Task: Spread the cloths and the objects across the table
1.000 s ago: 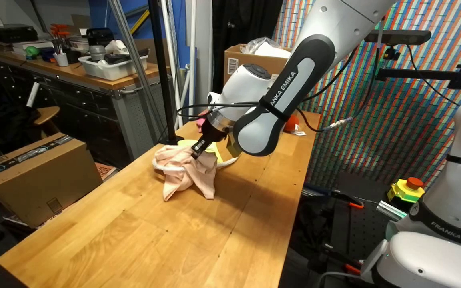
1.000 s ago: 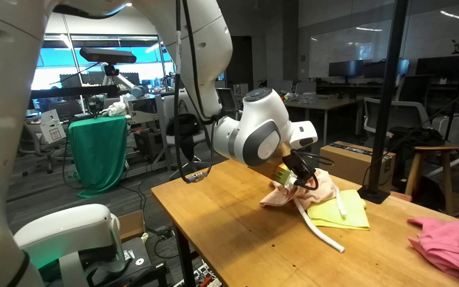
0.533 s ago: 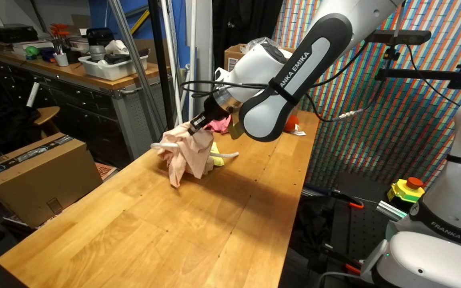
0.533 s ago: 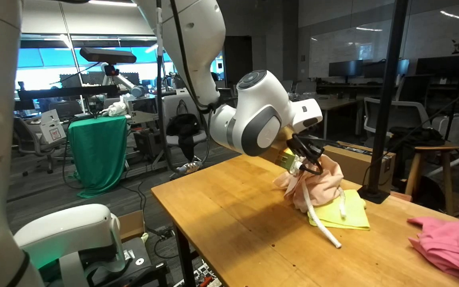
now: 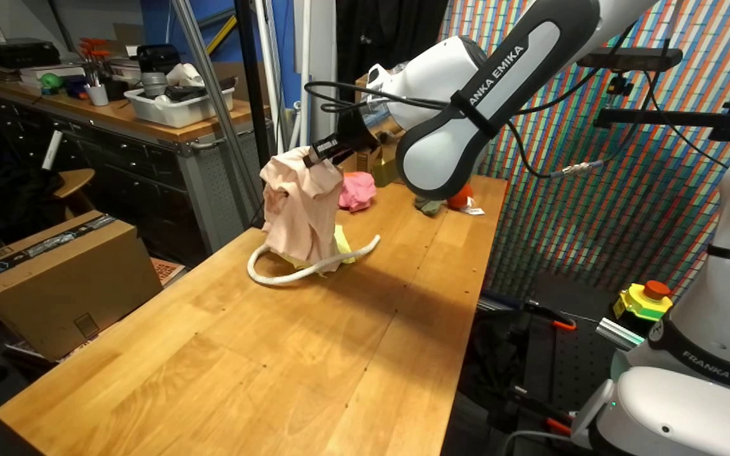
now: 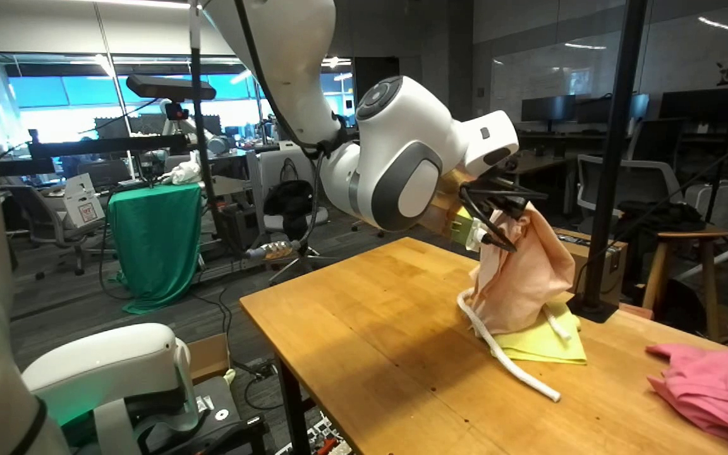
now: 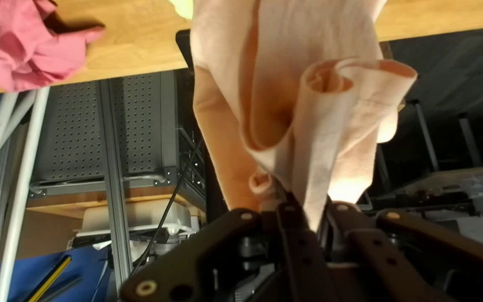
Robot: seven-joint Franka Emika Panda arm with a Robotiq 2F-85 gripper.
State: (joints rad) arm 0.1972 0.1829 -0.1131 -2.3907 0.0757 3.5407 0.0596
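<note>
We judge step in hand: separation of peach cloth (image 6: 525,278). Gripper (image 7: 310,209) clamped on its upper end. In exterior view: yellow cloth (image 6: 538,347), white cord (image 6: 515,368) by hem; pink cloth (image 6: 715,395) near right. Next: we should carry left, lower onto table (image 6: 339,303), release.

White bin (image 5: 172,113) on workbench (image 5: 130,170), cardboard box (image 5: 67,288) lower down

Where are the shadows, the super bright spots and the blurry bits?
In both exterior views, part of the table lies in soft shadow; in an exterior view, the far window glares very bright; in the wrist view, the gripper, close up, looks blurry, and the peach cloth has a glowing bright patch.
</note>
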